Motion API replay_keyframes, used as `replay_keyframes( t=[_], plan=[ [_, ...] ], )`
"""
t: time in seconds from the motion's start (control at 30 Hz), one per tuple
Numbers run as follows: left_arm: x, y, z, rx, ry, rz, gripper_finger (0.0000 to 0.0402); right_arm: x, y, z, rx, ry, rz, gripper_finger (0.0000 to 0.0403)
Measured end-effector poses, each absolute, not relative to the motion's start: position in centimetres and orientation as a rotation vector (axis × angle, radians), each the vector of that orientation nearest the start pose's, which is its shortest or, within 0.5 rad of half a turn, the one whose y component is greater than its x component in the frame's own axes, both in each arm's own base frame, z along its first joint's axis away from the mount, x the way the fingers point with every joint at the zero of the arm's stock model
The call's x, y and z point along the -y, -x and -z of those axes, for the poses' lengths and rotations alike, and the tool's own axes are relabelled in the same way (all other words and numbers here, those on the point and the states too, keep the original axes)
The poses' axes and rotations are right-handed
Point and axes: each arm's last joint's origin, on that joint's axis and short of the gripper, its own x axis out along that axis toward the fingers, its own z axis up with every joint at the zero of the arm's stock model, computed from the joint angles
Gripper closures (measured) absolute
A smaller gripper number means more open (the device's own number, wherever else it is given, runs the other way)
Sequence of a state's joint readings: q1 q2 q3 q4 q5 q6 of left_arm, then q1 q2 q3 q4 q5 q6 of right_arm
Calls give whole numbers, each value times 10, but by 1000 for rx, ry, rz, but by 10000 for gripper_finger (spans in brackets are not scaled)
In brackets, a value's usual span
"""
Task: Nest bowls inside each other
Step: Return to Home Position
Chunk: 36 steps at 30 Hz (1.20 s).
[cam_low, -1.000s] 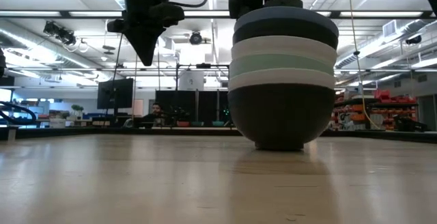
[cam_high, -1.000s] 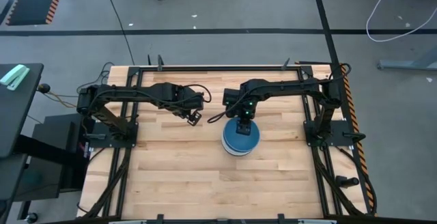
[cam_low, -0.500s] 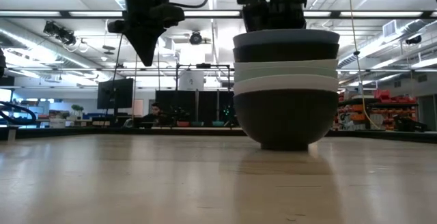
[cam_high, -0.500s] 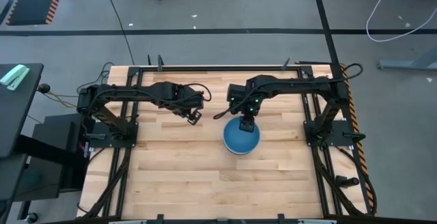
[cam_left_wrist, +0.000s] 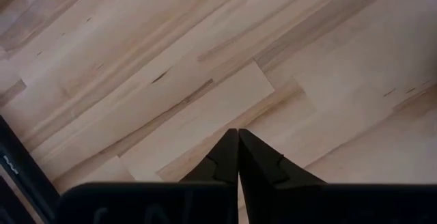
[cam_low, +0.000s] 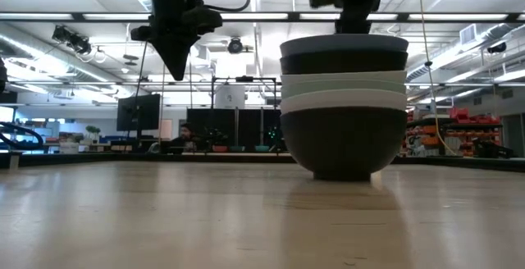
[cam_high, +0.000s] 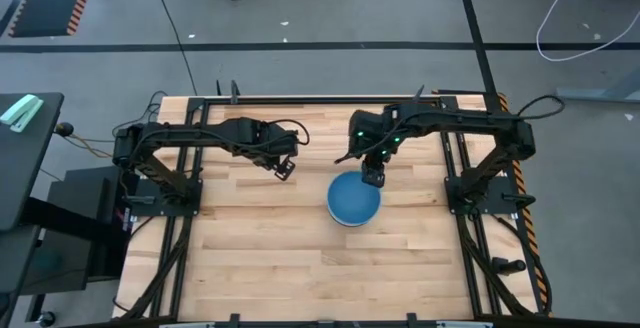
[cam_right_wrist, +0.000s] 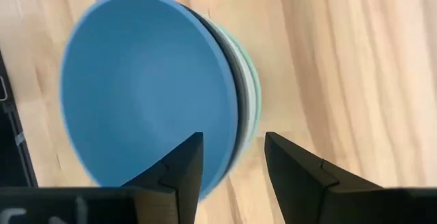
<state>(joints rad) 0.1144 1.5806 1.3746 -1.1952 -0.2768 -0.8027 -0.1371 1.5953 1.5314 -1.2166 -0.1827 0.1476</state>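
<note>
The bowls stand nested in one stack point(cam_high: 353, 200) at the table's middle, the lowest black bowl point(cam_low: 340, 142) resting by its base on the wood. Above it I see white, mint green, white and black rims, with the blue bowl point(cam_right_wrist: 143, 87) on top. My right gripper point(cam_high: 373, 176) is open, just above the stack's far right rim; in the right wrist view point(cam_right_wrist: 232, 159) its fingers stand on either side of the rim without touching it. My left gripper point(cam_high: 284, 168) is shut and empty, hovering above the bare wood left of the stack point(cam_left_wrist: 237, 149).
Dark frame rails point(cam_high: 320, 100) run along the table's far edge and both sides. Bare wood point(cam_high: 300, 268) lies on the near half of the table. The room behind the table shows shelves and screens point(cam_low: 139, 113).
The upper bowls of the stack have sunk lower into it, and the stack now stands shorter and level. My right gripper has gone up and toward the table's far right, off the middle of the blue bowl to its rim.
</note>
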Motion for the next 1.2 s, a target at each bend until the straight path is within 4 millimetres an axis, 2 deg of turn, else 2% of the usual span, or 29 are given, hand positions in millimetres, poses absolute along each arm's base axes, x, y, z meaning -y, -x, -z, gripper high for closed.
replay_keyframes(
  t=[0.17,0.4,0.63,0.8,1.0,1.2],
  plan=[
    [-41,-289,-282,-1183,523,-839,382,33,-278,-345,-1176,-289,62,239],
    [-35,-292,-283,-1195,437,-754,383,18,-240,-386,-978,-232,37,244],
    [-18,-304,-293,-1061,355,-599,392,-6,-205,-421,-756,-193,-68,260],
    [0,-303,-319,-868,275,-504,378,-23,-187,-438,-632,-163,-167,269],
    [27,-291,-361,-581,186,-417,370,-42,-172,-455,-474,-108,-266,270],
    [57,-280,-390,-384,120,-263,377,-61,-158,-466,-363,-45,-414,270]
  ],
)
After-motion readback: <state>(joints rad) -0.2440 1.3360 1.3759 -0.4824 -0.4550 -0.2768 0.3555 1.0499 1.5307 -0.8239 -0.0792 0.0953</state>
